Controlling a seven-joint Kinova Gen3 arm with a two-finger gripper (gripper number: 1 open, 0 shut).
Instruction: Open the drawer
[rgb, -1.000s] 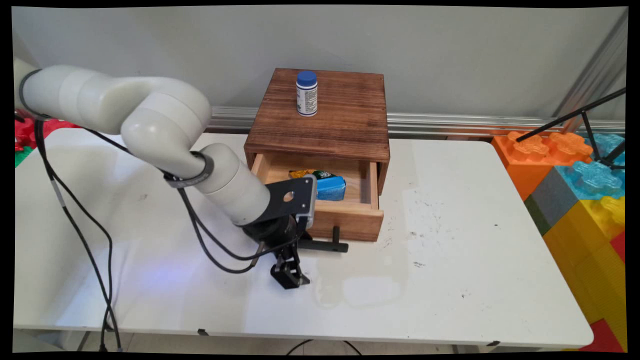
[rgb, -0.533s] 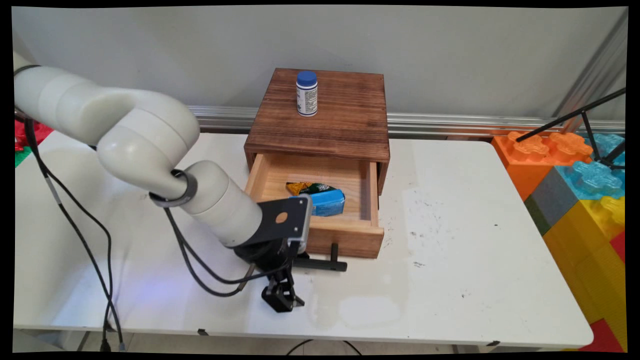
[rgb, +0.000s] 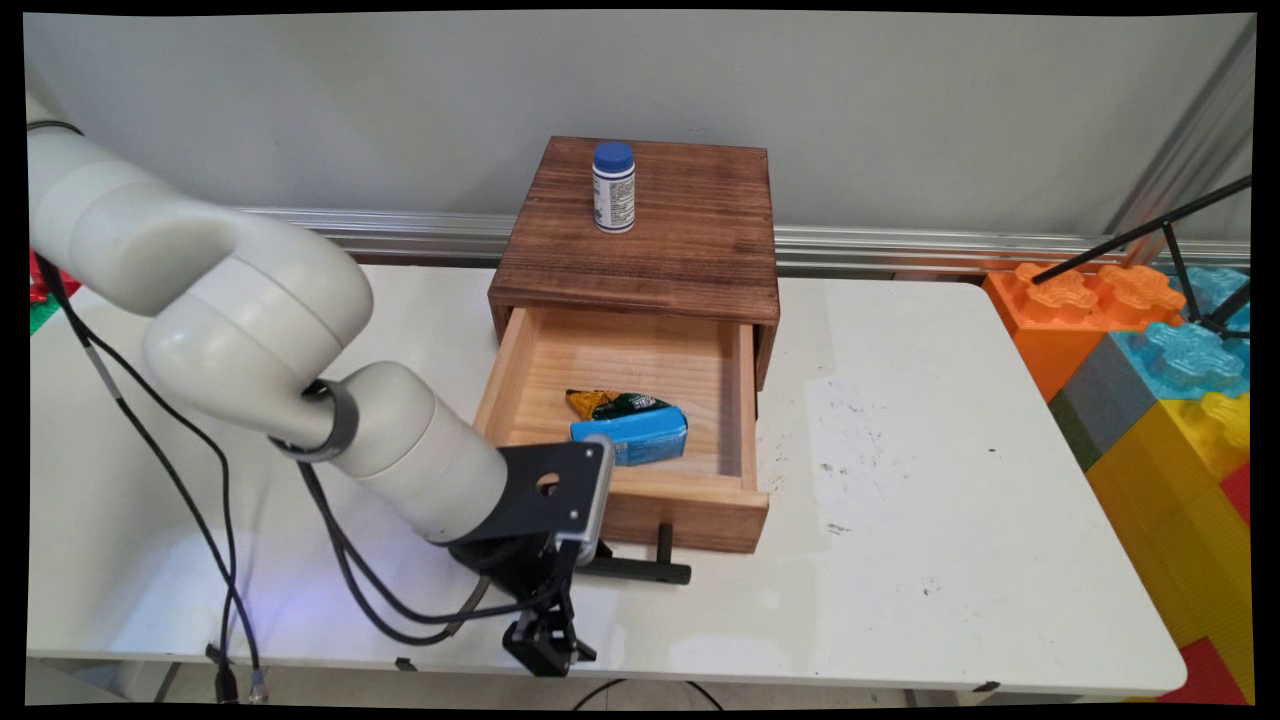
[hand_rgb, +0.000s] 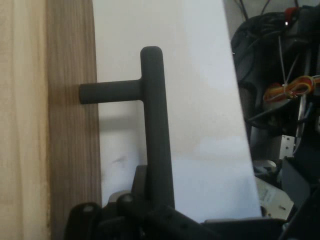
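At the counter's (rgb: 900, 560) near edge the claw (rgb: 590, 560) is clenched on the black handle (hand_rgb: 156, 125) of the wooden drawer (rgb: 690, 505), which stands pulled out. Inside lie a blue packet (rgb: 632, 436) and a snack wrapper (rgb: 612, 403); farther back, a blue-capped bottle (rgb: 613, 187) stands atop the cabinet (rgb: 690, 240).

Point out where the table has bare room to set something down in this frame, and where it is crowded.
The white table is bare right of the open drawer, up to the toy blocks. The wooden box top is free right of the pill bottle. Crowded: the near-left edge, where the gripper grips the drawer handle, with cables.
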